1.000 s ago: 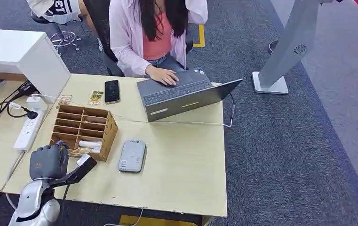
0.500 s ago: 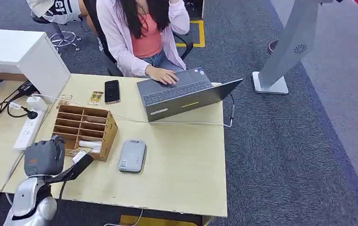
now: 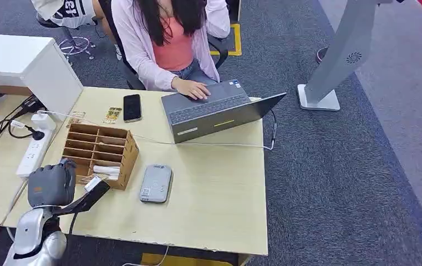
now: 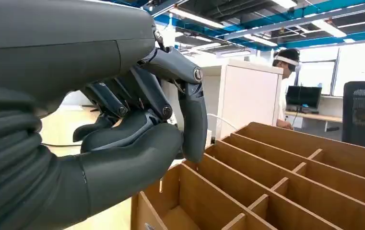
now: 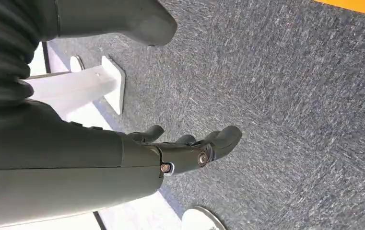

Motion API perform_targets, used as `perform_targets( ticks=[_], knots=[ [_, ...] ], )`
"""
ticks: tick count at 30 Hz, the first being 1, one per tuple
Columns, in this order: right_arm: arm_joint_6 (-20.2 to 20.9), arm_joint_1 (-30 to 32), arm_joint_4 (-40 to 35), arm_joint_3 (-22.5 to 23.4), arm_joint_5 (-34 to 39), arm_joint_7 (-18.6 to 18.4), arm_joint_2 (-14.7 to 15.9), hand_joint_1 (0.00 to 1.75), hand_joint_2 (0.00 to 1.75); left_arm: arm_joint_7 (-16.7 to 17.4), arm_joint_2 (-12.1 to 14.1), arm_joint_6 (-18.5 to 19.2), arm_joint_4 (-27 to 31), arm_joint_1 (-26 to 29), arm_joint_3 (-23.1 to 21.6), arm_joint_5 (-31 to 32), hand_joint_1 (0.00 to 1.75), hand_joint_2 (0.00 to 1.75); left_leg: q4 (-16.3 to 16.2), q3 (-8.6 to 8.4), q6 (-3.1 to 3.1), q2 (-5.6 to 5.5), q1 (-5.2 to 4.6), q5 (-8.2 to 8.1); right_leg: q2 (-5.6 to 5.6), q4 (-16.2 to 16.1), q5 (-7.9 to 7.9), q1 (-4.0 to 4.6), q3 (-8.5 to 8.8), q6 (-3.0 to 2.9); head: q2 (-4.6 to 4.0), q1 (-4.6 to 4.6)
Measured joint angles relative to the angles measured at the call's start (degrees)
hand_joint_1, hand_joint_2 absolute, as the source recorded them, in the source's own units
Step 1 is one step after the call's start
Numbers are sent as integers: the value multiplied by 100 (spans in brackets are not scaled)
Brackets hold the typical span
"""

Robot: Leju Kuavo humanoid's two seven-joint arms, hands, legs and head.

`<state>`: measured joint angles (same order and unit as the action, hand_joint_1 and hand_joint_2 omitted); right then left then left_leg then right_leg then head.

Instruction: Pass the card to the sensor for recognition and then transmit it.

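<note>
Nothing of the task looks finished: the left hand (image 3: 51, 185) hovers at the near corner of the wooden organizer (image 3: 100, 146), fingers curled around nothing, cards (image 3: 95, 178) just beside it, unpicked; the sensor (image 3: 156, 183) waits farther right; the right hand (image 5: 190, 148) hangs released

Wooden organizer (image 3: 98, 153) sits on the desk (image 3: 214, 205); sensor (image 3: 156, 183) lies just right of it. Laptop (image 3: 214, 113) stands behind both, phone (image 3: 132, 107) to its left. Power strip (image 3: 32, 155) lies left of the organizer.

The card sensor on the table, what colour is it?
Grey; the card sensor shows best in the head view.
</note>
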<state>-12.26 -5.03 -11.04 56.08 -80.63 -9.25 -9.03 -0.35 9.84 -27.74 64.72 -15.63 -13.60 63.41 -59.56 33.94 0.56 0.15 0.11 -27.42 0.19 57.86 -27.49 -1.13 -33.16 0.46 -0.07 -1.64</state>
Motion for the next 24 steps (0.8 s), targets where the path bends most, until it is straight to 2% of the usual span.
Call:
perform_targets(
  ticks=[6,9,10,14,20,24],
  knots=[
    [0,0,0,0,0,0,0,0,175,-2,-2,-2,2,3,0,-2,175,175,0,0,0,0,0,0,0,0,0,0,0,0,0,0],
    [-9,0,2,0,11,-6,0,0,175,-111,-11,-17,28,35,0,13,175,175,0,0,0,0,0,0,0,0,0,0,0,0,0,0],
    [-9,0,2,0,24,-11,0,0,175,-164,-15,-35,67,59,0,37,0,175,0,-1,0,0,0,0,0,0,0,0,0,0,0,0],
    [-9,-1,2,4,52,-18,0,0,175,-293,-107,0,345,166,-78,199,0,175,-1,0,0,0,-1,0,0,-1,0,-1,-1,0,0,0],
    [-17,-4,2,18,70,-15,-9,0,175,-245,-214,-20,706,223,-453,415,0,175,-1,0,0,0,-1,0,1,-1,1,-1,-1,2,0,0],
    [-28,-5,2,22,70,-17,-15,0,175,-190,-236,-161,846,230,-621,431,0,175,-1,-1,0,0,-1,0,1,-1,1,-1,-1,2,0,0]
  ],
)
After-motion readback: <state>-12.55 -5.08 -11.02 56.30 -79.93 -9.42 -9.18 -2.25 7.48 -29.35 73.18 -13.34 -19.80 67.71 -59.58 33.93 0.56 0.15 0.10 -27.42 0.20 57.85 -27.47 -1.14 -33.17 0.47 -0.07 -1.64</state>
